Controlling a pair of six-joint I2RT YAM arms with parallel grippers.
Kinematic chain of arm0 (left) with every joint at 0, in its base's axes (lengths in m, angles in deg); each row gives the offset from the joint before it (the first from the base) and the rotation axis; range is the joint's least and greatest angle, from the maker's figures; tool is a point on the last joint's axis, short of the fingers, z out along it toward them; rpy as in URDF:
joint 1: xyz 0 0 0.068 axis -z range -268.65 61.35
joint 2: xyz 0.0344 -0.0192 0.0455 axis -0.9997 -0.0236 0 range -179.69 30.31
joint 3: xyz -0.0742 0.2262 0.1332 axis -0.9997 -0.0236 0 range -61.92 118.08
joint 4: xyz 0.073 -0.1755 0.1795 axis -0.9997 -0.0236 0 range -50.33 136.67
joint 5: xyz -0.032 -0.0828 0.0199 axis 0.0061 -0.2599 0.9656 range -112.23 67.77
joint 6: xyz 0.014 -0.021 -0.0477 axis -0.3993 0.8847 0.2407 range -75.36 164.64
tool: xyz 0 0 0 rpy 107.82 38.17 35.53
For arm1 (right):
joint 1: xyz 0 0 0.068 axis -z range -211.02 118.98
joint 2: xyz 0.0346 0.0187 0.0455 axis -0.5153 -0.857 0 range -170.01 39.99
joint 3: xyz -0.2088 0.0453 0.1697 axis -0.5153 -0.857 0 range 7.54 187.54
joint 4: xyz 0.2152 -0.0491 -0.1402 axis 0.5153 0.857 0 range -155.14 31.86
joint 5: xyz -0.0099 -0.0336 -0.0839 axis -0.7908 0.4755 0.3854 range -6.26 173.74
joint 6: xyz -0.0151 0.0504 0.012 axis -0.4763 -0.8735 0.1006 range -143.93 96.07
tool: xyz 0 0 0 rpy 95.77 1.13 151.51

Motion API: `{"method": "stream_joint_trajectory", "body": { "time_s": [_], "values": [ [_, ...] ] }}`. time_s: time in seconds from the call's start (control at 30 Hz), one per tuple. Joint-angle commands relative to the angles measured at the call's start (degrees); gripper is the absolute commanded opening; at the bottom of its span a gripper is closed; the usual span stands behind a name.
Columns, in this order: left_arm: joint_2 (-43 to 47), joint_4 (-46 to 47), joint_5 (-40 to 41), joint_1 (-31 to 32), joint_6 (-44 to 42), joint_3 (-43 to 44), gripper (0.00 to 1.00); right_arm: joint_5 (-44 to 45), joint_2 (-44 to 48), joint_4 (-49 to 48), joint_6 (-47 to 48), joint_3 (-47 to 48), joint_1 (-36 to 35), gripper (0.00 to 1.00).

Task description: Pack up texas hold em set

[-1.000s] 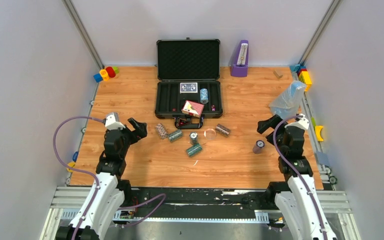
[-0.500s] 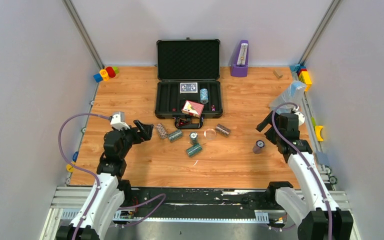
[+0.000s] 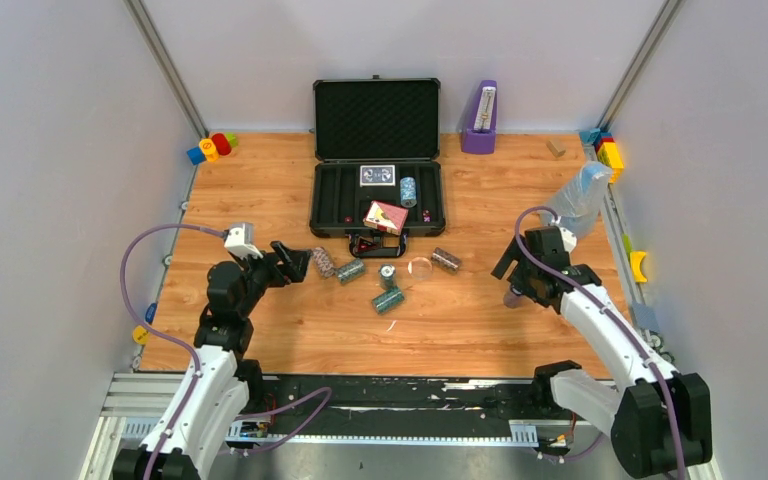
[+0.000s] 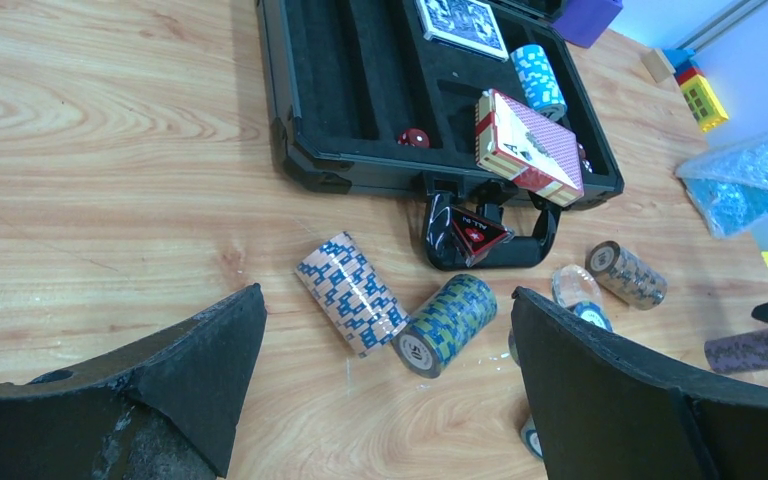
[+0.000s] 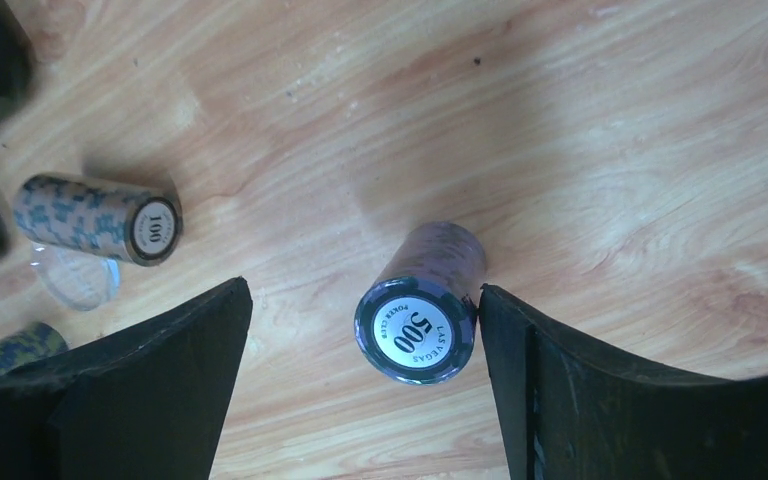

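Observation:
The black briefcase [image 3: 321, 205] lies open at the back centre with its foam lid [image 3: 376, 118] up. In it are a blue deck [image 3: 377, 175], a red deck [image 3: 385, 216] and a blue chip stack [image 3: 407, 190]. Several chip stacks lie in front of it. My left gripper [image 3: 295, 262] is open and empty, just left of a tan-blue stack [image 4: 350, 293] and a green-blue stack [image 4: 447, 325]. My right gripper [image 5: 363, 290] is open, straddling an upright purple "500" stack [image 5: 422, 300] that touches one finger [image 5: 520, 340]. In the top view that gripper [image 3: 513, 278] partly hides the stack.
A purple metronome [image 3: 479, 118] stands right of the lid. A clear plastic bag [image 3: 577, 197] lies at the right edge. Toy blocks sit at the back left [image 3: 210, 147] and back right [image 3: 608, 150]. A clear disc [image 3: 420, 266] lies among the stacks. The case handle [image 4: 480, 240] faces the stacks.
My right gripper has swung left and down over the purple stack. My left gripper has moved right, towards the tan-blue stack.

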Motion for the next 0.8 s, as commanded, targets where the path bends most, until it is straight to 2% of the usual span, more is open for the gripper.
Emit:
{"method": "stream_joint_trajectory", "body": {
  "time_s": [0.0,0.07,0.17,0.43,0.57,0.63,0.77],
  "values": [
    [-0.52,2.53,-0.87,0.27,-0.91,-0.12,1.0,6.16,-2.78,4.9,-4.89,3.13,-3.47,0.85],
    [-1.21,2.65,-0.94,0.25,-0.85,-0.03,1.0,7.32,-4.26,5.95,-5.54,3.7,-3.83,0.84],
    [-1.79,2.93,-1.19,0.26,-0.85,0.14,1.0,6.88,-5.75,6.16,-5.53,4.21,-4.02,0.76],
    [-2.42,4.14,-2.56,0.29,-0.57,-0.05,1.0,6.7,-5.8,5.97,-3.62,5.56,-4.4,0.34],
    [-4.38,9.43,-7.38,0.84,-1.0,-0.35,0.98,1.23,-4.78,5.69,-1.26,7.93,-4.57,0.27],
    [-5.91,10.45,-8.19,3.21,-2.98,0.11,0.98,-3.09,-4.27,4.65,1.9,9.9,-4.65,0.22],
    [-9.21,10.45,-3.99,13.07,-8.69,2.49,0.99,-13.16,-3.19,2.93,7.72,13.95,-4.59,0.14]
  ]
}}
